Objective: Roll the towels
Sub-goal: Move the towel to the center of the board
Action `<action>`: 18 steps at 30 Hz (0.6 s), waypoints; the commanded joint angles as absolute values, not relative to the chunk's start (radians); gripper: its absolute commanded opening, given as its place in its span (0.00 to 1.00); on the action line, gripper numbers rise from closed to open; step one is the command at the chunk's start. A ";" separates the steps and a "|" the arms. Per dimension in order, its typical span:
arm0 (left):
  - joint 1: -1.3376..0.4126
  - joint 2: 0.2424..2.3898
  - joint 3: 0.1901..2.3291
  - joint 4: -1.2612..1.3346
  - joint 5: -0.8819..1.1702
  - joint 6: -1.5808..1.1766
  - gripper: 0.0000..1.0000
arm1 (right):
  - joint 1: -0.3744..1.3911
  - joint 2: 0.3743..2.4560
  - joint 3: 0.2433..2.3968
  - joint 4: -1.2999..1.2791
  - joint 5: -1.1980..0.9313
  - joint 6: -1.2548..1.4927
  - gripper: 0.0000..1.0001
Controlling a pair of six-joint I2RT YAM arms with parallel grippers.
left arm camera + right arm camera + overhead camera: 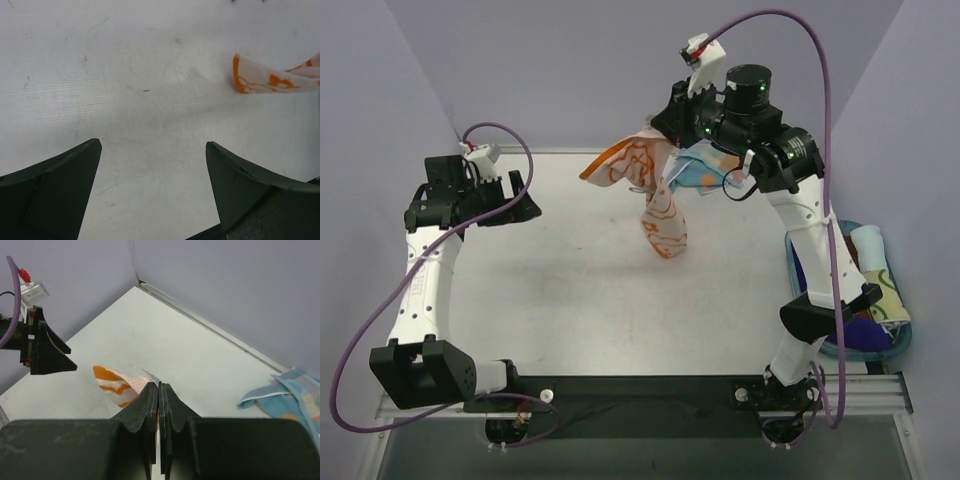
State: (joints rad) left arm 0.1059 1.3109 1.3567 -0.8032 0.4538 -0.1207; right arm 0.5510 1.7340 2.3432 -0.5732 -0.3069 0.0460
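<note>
Jaws of the right gripper (159, 386) clamp the white orange-printed towel (660, 215), hanging over the far middle of the table (570, 310), the blue towel (295, 390) lying far right, the left gripper (153, 145) gaping near the left edge.

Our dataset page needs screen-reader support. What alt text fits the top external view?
The right tool holds up the white, orange-printed towel, which dangles over the table; a light blue towel lies beneath that arm. The left tool hovers open and empty at the left.
</note>
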 commanded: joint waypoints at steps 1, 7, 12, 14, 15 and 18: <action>0.115 1.270 1.399 -0.738 0.524 -0.118 0.97 | 0.560 1.770 2.378 -0.531 -0.340 0.129 0.00; 0.117 1.244 1.348 -0.726 0.586 -0.034 0.97 | 0.403 1.663 2.096 -0.531 -0.380 0.205 0.00; 0.043 1.250 1.247 -0.701 0.681 0.168 0.97 | 0.158 1.556 1.687 -0.520 -0.506 0.319 0.00; -0.039 1.255 1.215 -0.686 0.651 0.233 0.97 | 0.126 1.536 1.575 -0.511 -0.528 0.318 0.00; -0.082 1.265 1.189 -0.678 0.609 0.267 0.97 | 0.115 1.529 1.515 -0.503 -0.523 0.313 0.00; -0.245 1.319 1.148 -0.632 0.542 0.354 0.97 | 0.074 1.554 1.362 -0.497 -0.522 0.310 0.00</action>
